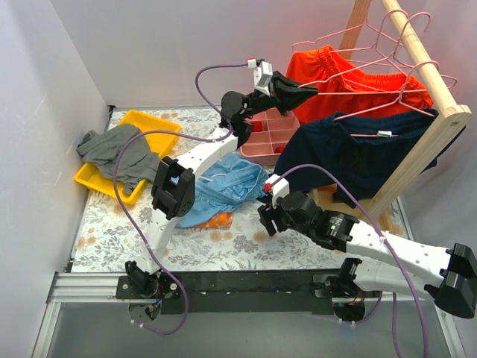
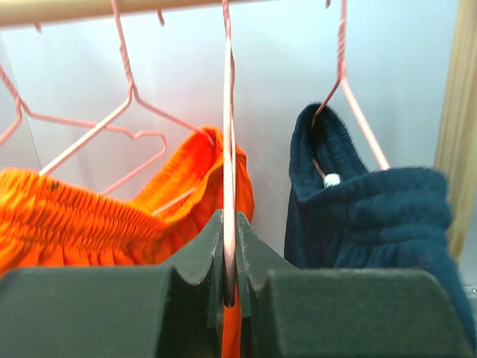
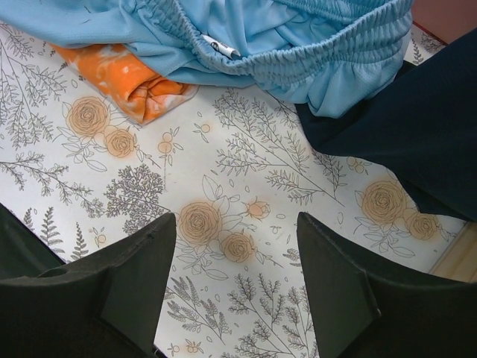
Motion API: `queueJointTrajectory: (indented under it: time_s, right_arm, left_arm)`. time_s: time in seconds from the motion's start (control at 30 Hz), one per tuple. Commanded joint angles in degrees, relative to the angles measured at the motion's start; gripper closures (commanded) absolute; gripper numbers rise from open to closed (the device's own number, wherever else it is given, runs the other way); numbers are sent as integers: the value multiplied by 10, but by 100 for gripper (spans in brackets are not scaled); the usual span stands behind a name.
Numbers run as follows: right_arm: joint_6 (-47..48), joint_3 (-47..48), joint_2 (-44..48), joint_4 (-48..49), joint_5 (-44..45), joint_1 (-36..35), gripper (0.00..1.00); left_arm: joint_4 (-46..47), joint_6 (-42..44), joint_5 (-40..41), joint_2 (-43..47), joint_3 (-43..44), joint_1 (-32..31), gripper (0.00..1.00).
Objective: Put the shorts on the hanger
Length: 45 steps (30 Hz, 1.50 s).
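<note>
The light blue shorts (image 1: pixel 223 183) lie crumpled on the flowered table, partly over a folded orange cloth (image 1: pixel 220 220). In the right wrist view the shorts (image 3: pixel 298 37) lie just beyond the fingers. The pink wire hanger (image 2: pixel 227 112) hangs from the wooden rail (image 1: pixel 425 60), and in the top view it (image 1: pixel 328 88) runs from the left gripper's tip. My left gripper (image 2: pixel 229 216) is raised at the rail and shut on this hanger's wire; in the top view it (image 1: pixel 305 93) is beside the red-orange shorts. My right gripper (image 3: pixel 237 224) is open and empty, low over the table in front of the shorts, as the top view (image 1: pixel 264 220) also shows.
Red-orange shorts (image 1: pixel 335 71) and a dark navy garment (image 1: pixel 358 153) hang on other pink hangers on the rail. A pink compartment box (image 1: pixel 272 138) stands behind the blue shorts. A yellow tray (image 1: pixel 160 123) with a grey garment (image 1: pixel 115 153) is at the left.
</note>
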<state>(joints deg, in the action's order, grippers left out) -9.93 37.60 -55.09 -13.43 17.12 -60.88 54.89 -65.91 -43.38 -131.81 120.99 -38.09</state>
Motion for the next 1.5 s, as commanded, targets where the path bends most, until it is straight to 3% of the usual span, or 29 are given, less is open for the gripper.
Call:
queueJointTrajectory:
  time_s: [0.0, 0.37, 0.73, 1.1, 1.27, 1.47]
  right_arm:
    - [-3, 19, 3, 6, 12, -2, 27]
    - [-5, 34, -7, 2, 17, -2, 27]
    - [-4, 50, -21, -1, 25, -2, 27]
    - [-1, 61, -35, -2, 44, -2, 26]
    - [7, 77, -41, -5, 44, -2, 25]
    - [21, 105, -40, -13, 37, -2, 22]
  left_arm:
    - [50, -14, 13, 68, -22, 7, 100]
    - [86, -21, 43, 112, -94, 22, 100]
    - [174, -98, 68, 155, -174, 69, 100]
    - [181, -124, 60, 147, -162, 85, 100]
    - [184, -118, 60, 218, -230, 114, 100]
    - [160, -89, 71, 335, -369, 154, 100]
